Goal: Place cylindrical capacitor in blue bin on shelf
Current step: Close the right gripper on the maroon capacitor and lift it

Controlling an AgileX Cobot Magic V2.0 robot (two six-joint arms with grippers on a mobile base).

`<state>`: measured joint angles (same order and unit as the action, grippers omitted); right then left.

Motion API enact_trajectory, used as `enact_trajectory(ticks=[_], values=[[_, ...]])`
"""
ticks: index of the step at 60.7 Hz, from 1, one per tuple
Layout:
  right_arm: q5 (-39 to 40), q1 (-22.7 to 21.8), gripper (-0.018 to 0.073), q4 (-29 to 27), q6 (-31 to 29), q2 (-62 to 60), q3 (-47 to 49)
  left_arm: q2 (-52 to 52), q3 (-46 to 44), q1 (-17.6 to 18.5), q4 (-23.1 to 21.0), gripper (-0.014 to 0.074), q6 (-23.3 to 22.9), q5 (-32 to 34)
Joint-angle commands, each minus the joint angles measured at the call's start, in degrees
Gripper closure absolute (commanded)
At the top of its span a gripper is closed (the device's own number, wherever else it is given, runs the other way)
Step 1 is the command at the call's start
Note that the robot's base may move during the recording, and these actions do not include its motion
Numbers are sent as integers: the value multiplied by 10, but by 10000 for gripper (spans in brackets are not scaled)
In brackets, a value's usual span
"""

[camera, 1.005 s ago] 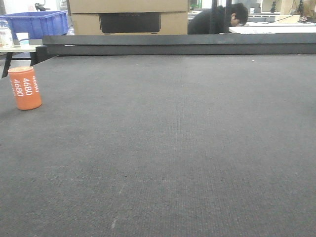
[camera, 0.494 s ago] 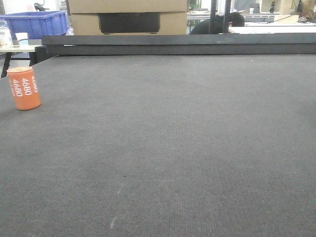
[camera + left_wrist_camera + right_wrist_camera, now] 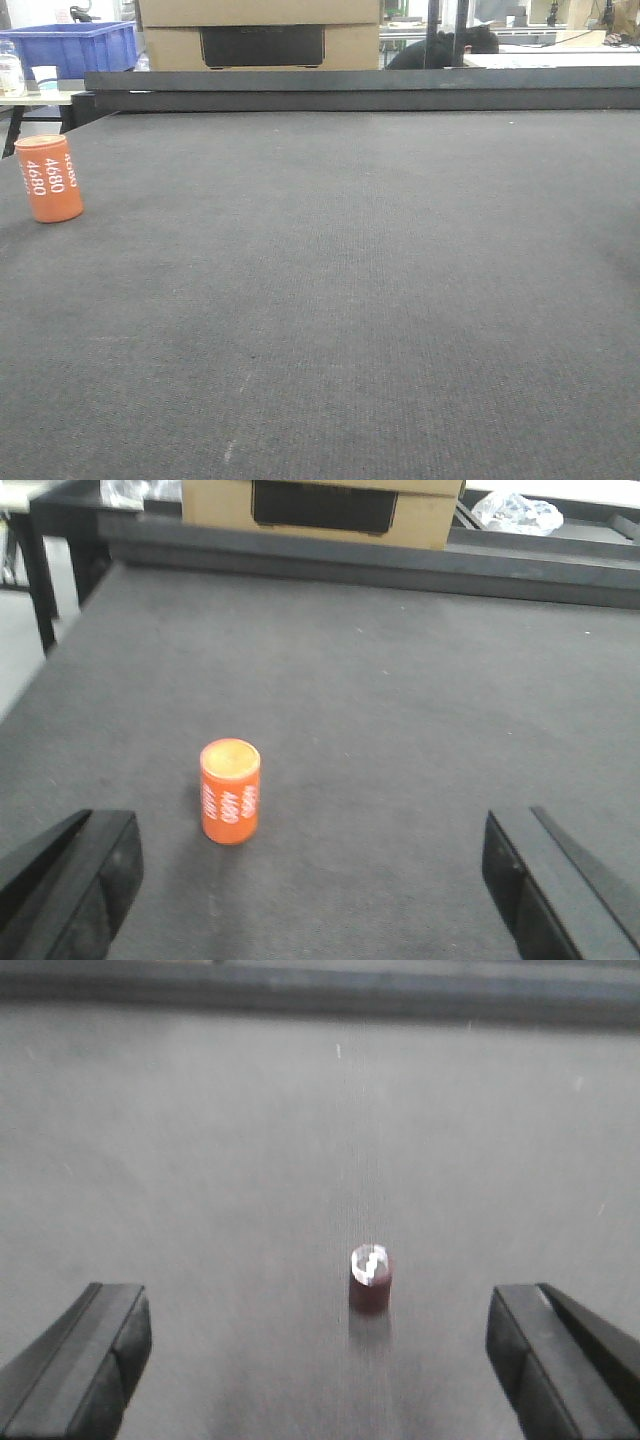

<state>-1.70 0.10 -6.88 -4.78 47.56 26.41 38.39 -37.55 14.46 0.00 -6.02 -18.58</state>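
The cylindrical capacitor (image 3: 48,178), orange with white "4680" print, stands upright at the far left of the dark table (image 3: 340,300). In the left wrist view the capacitor (image 3: 230,791) stands ahead of my left gripper (image 3: 312,880) and left of its centre line; the jaws are wide open and empty. My right gripper (image 3: 318,1345) is open too, and ahead of it stands a small dark-red cylinder (image 3: 370,1280) with a bright top, too blurred to identify. A blue bin (image 3: 72,45) sits in the far-left background. The shelf is out of view.
A raised dark rail (image 3: 360,90) runs along the table's far edge, with a cardboard box (image 3: 260,35) behind it. A seated person (image 3: 440,50) is at the back right. A paper cup (image 3: 45,78) and a bottle (image 3: 10,68) stand on a side table, back left.
The person in the background has ducked lower behind the posts. The capacitor sits a touch further left in the front view. Neither gripper appears in the earlier frames.
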Motion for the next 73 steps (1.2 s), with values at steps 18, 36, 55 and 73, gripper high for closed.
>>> enact_trajectory(ticks=[18, 36, 55, 73], values=[[442, -7, -9, -43, -3, 196, -132, 3, -5, 5, -18, -6, 0, 19], [591, -10, -9, -79, -3, 426, -76, 3, -5, 5, -18, -6, 0, 19], [591, -14, -9, -83, -3, 569, 37, 3, -5, 5, -18, -6, 0, 20], [556, -37, -9, -70, -3, 632, 105, 3, -5, 5, -18, -6, 0, 20]])
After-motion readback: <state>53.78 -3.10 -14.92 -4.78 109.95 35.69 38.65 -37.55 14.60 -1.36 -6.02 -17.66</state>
